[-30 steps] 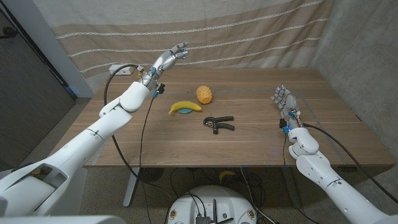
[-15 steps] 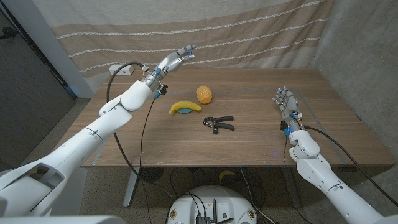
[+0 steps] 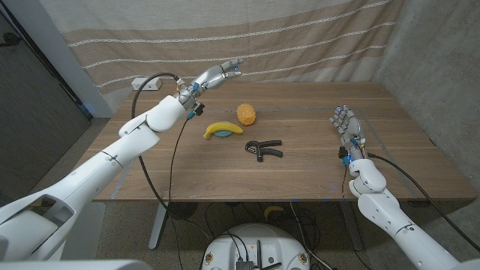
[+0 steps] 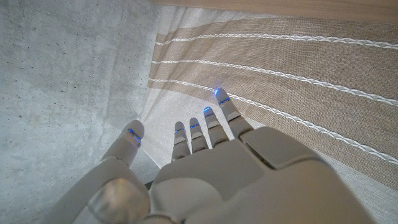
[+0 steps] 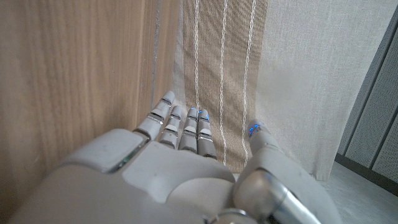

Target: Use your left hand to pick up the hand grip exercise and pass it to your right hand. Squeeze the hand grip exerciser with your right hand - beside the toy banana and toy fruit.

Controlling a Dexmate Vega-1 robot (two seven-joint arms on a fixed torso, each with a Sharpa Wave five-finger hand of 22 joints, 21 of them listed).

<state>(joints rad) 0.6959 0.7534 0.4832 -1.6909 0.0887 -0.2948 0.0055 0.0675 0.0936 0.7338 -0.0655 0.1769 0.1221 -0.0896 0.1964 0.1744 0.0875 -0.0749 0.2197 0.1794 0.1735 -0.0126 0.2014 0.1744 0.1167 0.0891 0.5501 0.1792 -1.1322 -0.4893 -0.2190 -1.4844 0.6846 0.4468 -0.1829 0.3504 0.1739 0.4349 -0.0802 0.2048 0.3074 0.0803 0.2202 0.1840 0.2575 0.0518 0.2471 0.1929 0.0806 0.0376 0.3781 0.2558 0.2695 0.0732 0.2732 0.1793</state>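
Exerciser (image 3: 263, 148) before fruit (image 3: 246, 114), right of banana (image 3: 223, 129), on table (image 3: 315, 161).

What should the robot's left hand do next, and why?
Probably swing down and toward the black hand grip exerciser. The left hand is up in the air near the curtain, open and holding nothing, beyond the toy banana and the orange toy fruit. The exerciser lies untouched on the table, so the pickup has not begun. The right hand waits open at the table's right side.
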